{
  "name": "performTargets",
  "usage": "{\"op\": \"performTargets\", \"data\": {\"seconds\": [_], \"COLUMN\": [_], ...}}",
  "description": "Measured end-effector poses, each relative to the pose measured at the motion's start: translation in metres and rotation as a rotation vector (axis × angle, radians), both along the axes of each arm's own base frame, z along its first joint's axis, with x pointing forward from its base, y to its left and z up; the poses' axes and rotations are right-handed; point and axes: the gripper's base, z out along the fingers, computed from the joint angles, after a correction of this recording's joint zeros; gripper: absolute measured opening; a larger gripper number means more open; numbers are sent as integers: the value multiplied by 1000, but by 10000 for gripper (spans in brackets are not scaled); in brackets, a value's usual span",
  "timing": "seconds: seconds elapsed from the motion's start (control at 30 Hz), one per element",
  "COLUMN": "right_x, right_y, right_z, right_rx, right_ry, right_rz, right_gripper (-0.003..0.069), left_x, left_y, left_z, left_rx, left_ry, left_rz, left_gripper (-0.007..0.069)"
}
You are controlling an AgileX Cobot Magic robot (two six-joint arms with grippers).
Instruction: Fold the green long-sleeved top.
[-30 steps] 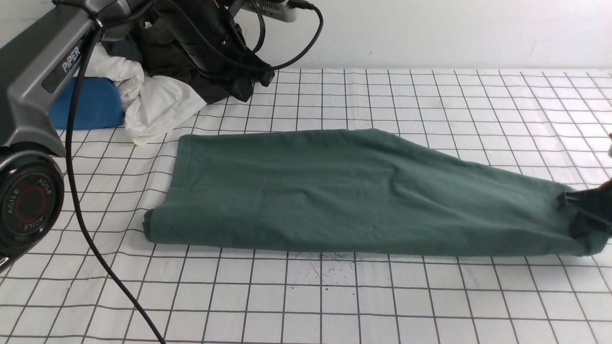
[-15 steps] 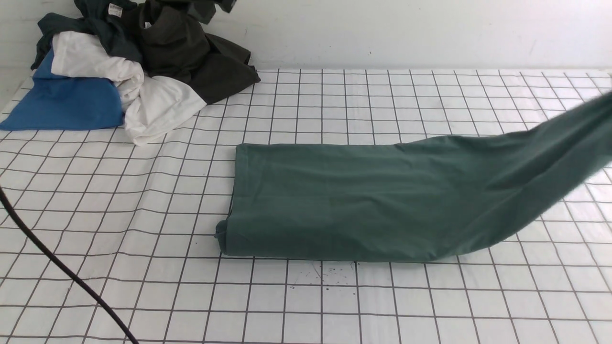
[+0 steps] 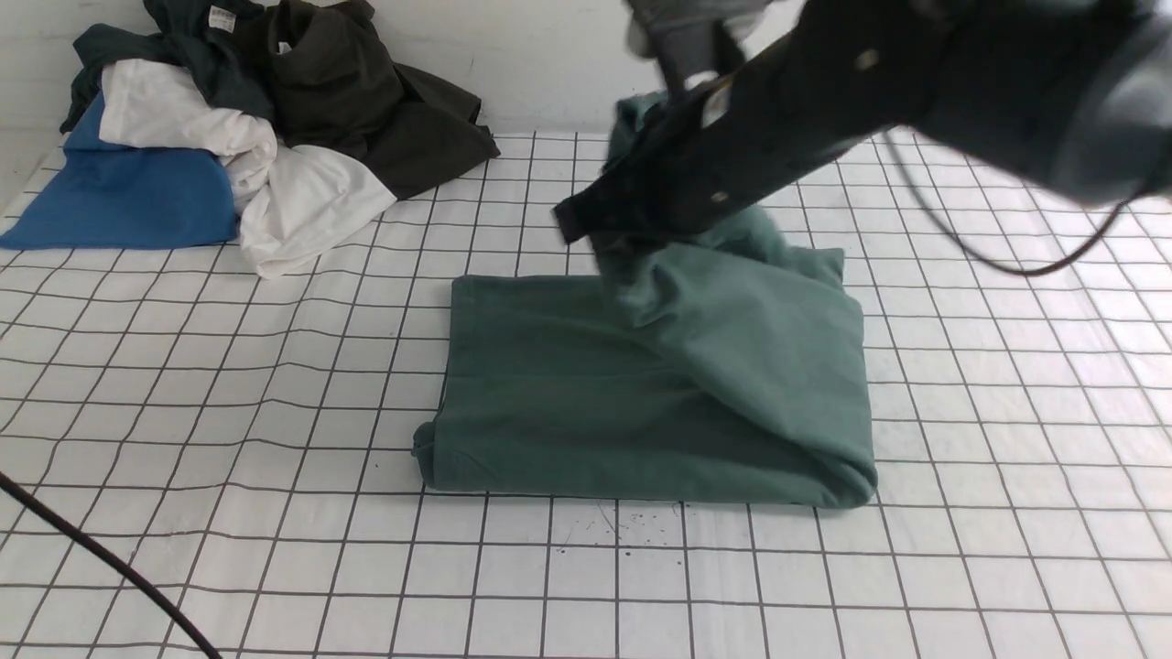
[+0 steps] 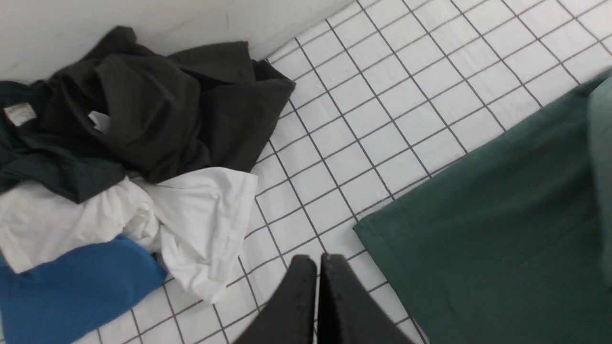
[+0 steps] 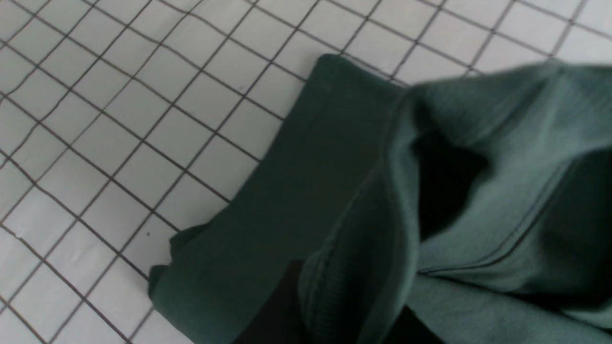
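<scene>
Front view: brought the raised end of the green long-sleeved top (image 3: pixel 549 412) back from the right, over its flat half mid-table; kept right pincer (image 5: pixel 351 310) pinched on cloth, left pincer (image 4: pixel 317 286) closed, empty; formed a crosswise fold, seemingly still needing lowering.

Right arm (image 3: pixel 971 82): dark grey to black casing, blurred, with a paler, greyish rounded section toward the frame edge. Small light spots near its narrower end; nature indistinct. Grey bracket-like part (image 3: pixel 700 41) above. Thin black cable (image 3: pixel 1016 270), curved. Left gripper (image 4: pixel 319 291): black, tapered fingers.
</scene>
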Motion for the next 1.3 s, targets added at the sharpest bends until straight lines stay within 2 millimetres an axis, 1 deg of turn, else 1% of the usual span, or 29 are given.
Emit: {"op": "performTargets", "data": {"seconds": [0.03,0.07,0.13,0.2,0.23,0.27,0.3,0.37,0.43,0.47,0.5,0.6,0.63,0.67,0.77,0.8,0.87,0.93,0.97,1.0,1.03,1.07,1.1,1.13,1.17,1.2,1.23,1.27,1.3], "right_x": [0,4,9,11,15,16,17,20,20,20,21,19,18,17,14,15,17,16,13,11,5,2,-1,-12,-20,-30,-34,-51,-62], "right_y": [2,19,38,45,55,56,58,63,63,63,61,53,49,46,34,32,26,21,19,16,11,8,6,-3,-10,-18,-21,-34,-43], "right_z": [-2,-15,-27,-32,-42,-43,-43,-45,-37,-35,-22,1,13,17,34,37,38,40,43,46,52,56,59,71,79,84,89,96,100], "right_rx": [2,22,51,60,66,66,67,63,62,62,60,14,-19,-47,-162,-195,-257,-296,-296,-302,-302,-301,-301,-297,-295,-301,-296,-302,-303], "right_ry": [3,25,46,54,72,74,79,91,97,97,85,66,48,51,18,-3,-33,-46,-44,-48,-49,-50,-51,-63,-68,-65,-74,-69,-68], "right_rz": [2,15,28,33,47,52,61,86,102,105,116,139,148,154,160,160,154,145,146,143,142,143,142,140,139,139,138,138,137], "right_gripper": [76,76,76,76,92,95,110,192,290,309,383,461,474,477,454,424,360,258,206,164,103,74,66,24,7,-3,-6,-12,-13], "left_x": [-1,-11,-29,-34,-49,-50,-53,-65,-74,-74,-80,-90,-98,-103,-126,-136,-154,-175,-185,-196,-205,-215,-215,-229,-238,-248,-254,-267,-278], "left_y": [0,3,7,9,13,13,14,20,24,25,28,32,34,36,41,44,48,53,56,58,61,63,63,66,69,71,72,75,78], "left_z": [2,12,29,34,45,45,46,47,44,43,37,22,18,12,-4,-6,-21,-32,-44,-49,-62,-68,-68,-82,-92,-107,-110,-127,-136], "left_rx": [-1,-6,-17,-20,-25,-23,-21,3,28,31,45,54,53,54,57,57,63,61,63,59,55,48,47,33,21,11,2,-16,-35], "left_ry": [-4,-29,-78,-91,-118,-117,-119,-117,-100,-98,-71,-10,6,31,80,86,124,143,168,168,180,169,170,165,156,162,149,143,117], "left_rz": [0,2,2,2,5,8,9,24,43,45,65,93,99,104,114,115,123,131,136,141,148,151,152,163,171,182,186,200,207], "left_gripper": [-7,-7,-7,-7,-7,-7,-7,-7,-7,-7,-7,-7,-7,-7,-7,-7,-7,-7,-7,-7,-7,-7,-7,-7,-7,-7,-7,-7,-7]}}
